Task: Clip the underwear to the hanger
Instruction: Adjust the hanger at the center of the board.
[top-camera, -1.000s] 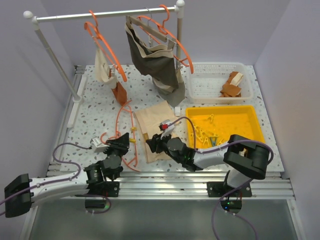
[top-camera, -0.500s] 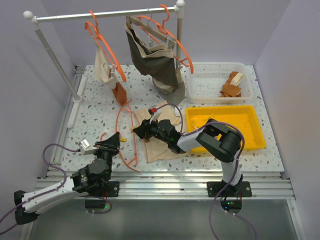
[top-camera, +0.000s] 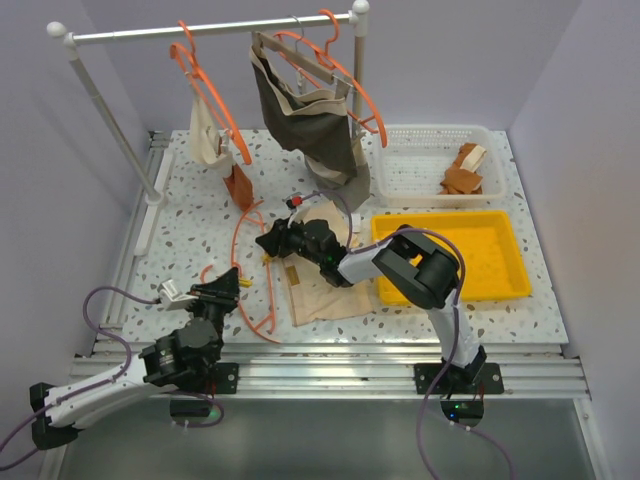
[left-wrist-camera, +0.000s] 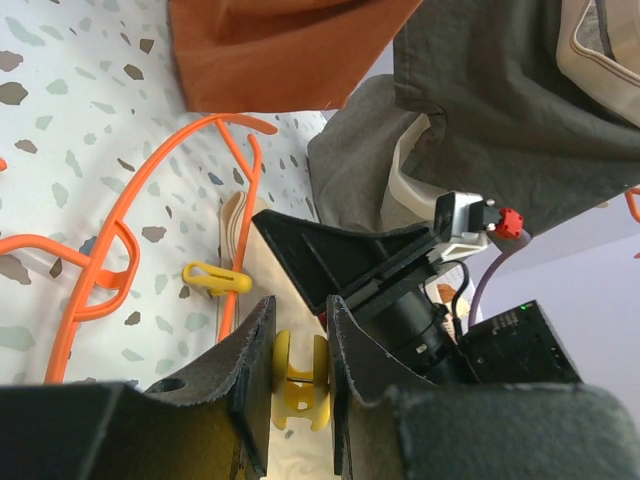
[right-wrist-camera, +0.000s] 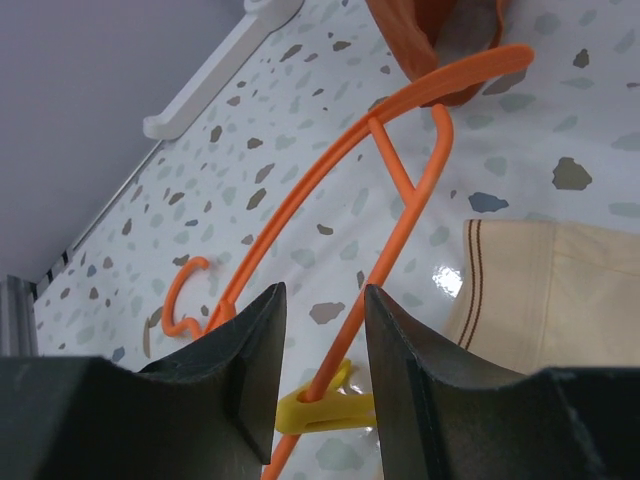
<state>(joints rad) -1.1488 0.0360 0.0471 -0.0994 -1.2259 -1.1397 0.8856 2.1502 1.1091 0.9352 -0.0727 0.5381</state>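
Clipping step: right claw (right-wrist-camera: 322, 305), jaws apart, straddles the thin orange wire hanger (right-wrist-camera: 372, 120) by the cream cloth underwear (right-wrist-camera: 540, 290); left claw (left-wrist-camera: 300, 350) grips a yellow plastic clip (left-wrist-camera: 298, 385), which likely needs aligning over both.

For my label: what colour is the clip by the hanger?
Yellow; clip clearest in right wrist view.

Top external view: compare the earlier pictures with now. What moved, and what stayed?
The right tool swung from beside the yellow tray across the underwear to the hanger on the table. The left tool drew back slightly leftward, then held. The underwear, hanger and hung garments stayed.
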